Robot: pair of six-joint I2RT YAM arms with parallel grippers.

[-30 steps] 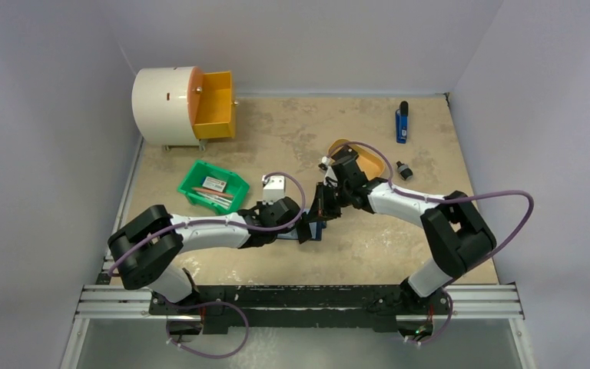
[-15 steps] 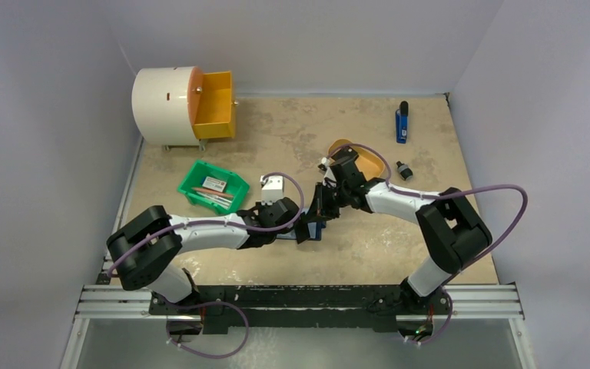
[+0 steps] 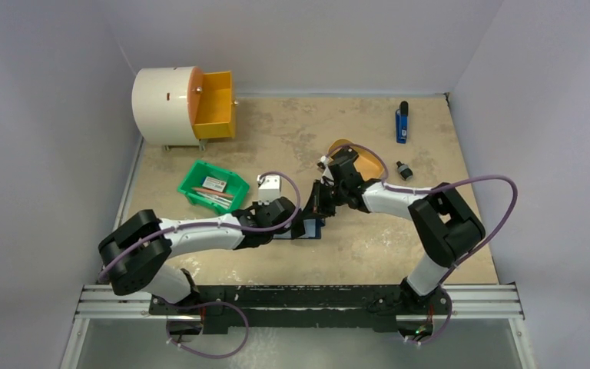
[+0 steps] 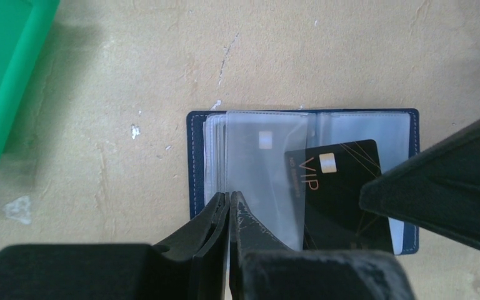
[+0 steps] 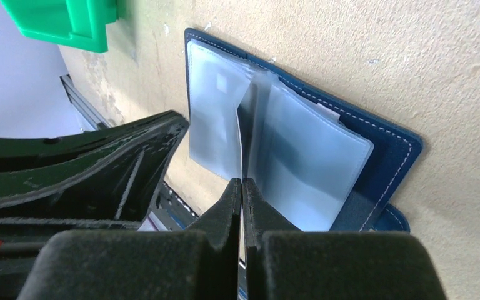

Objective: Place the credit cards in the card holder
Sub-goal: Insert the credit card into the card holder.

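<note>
The left gripper, jaws clamped on the near edge of a clear sleeve, stands over the left half of the card holder, which lies open on the surface between both grippers. The holder is navy with pale stitching and frosted sleeves, and a black card marked VIP is held askew over its right half. The right gripper, jaws pressed together, is at the holder's edge; it pinches the card.

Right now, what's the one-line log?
left gripper: shut on sleeve | right gripper: shut on card | card: over holder | holder: open
</note>
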